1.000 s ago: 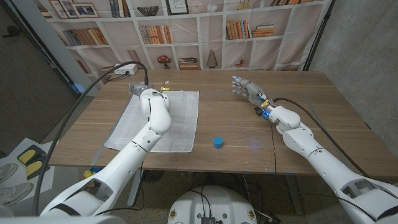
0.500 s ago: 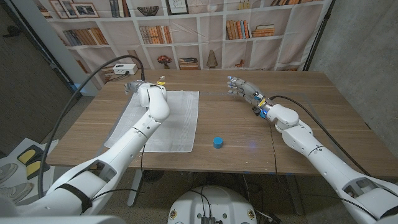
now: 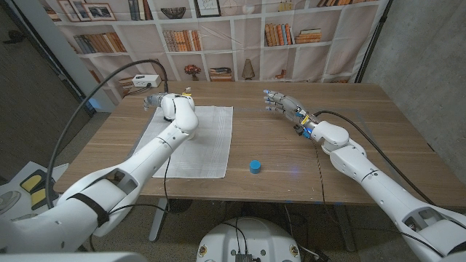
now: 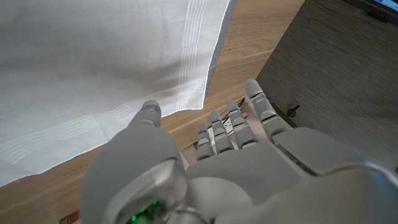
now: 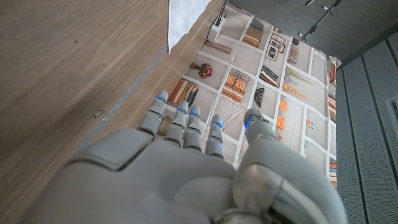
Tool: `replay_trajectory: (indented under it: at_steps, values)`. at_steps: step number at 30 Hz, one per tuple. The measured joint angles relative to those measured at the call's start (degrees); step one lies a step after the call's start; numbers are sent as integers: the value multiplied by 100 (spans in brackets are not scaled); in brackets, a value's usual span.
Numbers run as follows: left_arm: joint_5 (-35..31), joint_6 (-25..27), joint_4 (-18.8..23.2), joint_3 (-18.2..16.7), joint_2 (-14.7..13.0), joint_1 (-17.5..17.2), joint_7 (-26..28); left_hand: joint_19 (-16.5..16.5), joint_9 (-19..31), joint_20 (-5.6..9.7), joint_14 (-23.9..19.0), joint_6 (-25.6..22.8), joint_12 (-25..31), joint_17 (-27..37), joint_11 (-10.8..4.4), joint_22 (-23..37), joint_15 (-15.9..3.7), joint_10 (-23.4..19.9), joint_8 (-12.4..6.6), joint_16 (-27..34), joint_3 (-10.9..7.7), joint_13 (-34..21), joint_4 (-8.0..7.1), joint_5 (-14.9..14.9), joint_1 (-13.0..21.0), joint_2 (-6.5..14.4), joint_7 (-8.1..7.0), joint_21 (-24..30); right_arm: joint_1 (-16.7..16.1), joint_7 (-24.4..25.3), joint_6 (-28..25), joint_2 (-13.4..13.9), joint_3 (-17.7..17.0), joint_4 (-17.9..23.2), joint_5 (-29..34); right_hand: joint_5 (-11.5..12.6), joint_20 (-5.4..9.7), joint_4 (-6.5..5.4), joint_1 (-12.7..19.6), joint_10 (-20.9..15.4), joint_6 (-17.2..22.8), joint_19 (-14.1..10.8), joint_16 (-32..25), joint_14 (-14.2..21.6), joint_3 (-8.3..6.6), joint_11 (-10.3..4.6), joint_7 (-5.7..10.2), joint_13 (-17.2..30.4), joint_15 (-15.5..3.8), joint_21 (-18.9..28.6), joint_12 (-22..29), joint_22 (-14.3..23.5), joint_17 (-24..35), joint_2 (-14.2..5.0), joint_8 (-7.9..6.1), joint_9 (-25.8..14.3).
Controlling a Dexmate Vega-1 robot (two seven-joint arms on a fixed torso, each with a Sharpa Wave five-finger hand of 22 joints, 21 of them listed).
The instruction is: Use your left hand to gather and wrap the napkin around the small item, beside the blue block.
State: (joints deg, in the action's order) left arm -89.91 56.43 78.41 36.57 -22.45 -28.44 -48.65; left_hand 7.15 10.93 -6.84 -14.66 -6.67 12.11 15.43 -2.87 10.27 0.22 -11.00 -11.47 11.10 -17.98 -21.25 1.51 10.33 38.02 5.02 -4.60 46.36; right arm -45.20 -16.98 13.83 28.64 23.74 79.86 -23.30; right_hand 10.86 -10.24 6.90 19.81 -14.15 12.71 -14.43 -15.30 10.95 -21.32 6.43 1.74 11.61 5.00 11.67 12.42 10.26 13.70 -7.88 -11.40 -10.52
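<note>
Left robot hand [image 4: 249, 155] hovering over the far left corner of the white napkin [image 3: 191, 138], fingers [image 4: 264, 112] apart, holding nothing. Napkin lying spread flat on the wooden tabletop [image 3: 291, 156]. Blue block [image 3: 255, 166] sitting just beside the napkin's near right corner. Right robot hand [image 3: 282, 103] waiting well apart, fingers loosely extended, empty.

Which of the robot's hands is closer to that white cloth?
The left. The left hand is at the napkin's far corner; the right hand hangs over bare table, well off to the side.
</note>
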Motion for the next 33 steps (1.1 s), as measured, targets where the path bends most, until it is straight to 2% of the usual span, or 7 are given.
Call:
replay_trajectory:
  at_steps: [10,15,16,23,27,30,33]
  values:
    - [1215,119,-488,432,-93,331,878,271,0,185,-137,65,43,-83,22,0,-55,-22,26,72,-40,27,87,0,52,52,64,0,0,47,-103,62,19,149,41,0,0,-12,-25,0,0,0,0,0,12,0,0,0,0,0,0,0,0,25,0,0]
    - [1844,167,-488,432,-93,331,1294,443,0,198,-336,75,86,-134,43,0,-101,-104,26,127,-70,53,132,0,83,21,73,42,-1,47,-103,88,32,211,41,0,0,7,-39,0,1,0,0,0,30,0,-1,-1,0,0,0,0,0,39,0,0]
    - [1955,172,-694,649,-125,480,1365,490,0,216,-392,75,89,-153,52,0,-106,-113,26,128,-80,53,142,0,86,23,73,48,-1,67,-172,90,34,218,59,0,0,7,-39,0,21,0,0,0,30,0,-21,-1,0,0,0,0,0,39,0,0]
    - [3043,174,-846,755,-166,555,1965,771,1,295,-690,-228,206,-262,64,0,-200,-395,-22,177,-142,107,299,0,207,29,203,90,38,79,-239,104,57,261,85,0,0,7,-50,0,31,0,0,0,30,0,-31,-1,0,0,0,0,0,27,0,0]
    - [3476,165,-908,810,-175,597,2178,820,1,306,-743,-265,232,-293,94,-1,-200,-442,-23,177,-152,128,341,1,221,35,184,94,76,79,-257,101,74,263,94,0,0,7,-54,0,31,0,0,0,30,1,-31,-1,0,0,0,0,0,22,0,0]
    - [3864,165,-1012,929,-188,683,2379,979,1,315,-883,-422,236,-354,150,-1,-218,-547,-69,206,-251,152,455,0,386,154,218,133,102,78,-266,93,84,262,100,0,0,7,-61,-1,31,0,0,0,30,2,-31,-1,0,0,0,0,0,15,0,0]
    - [4115,163,-1129,1067,-189,757,2531,1336,1,512,-1370,-916,314,-420,111,-1,-270,-969,-180,334,-505,252,663,0,739,314,261,241,127,73,-272,85,94,248,110,0,0,7,-61,-32,31,0,0,0,30,33,-31,-1,0,0,0,0,0,15,0,0]
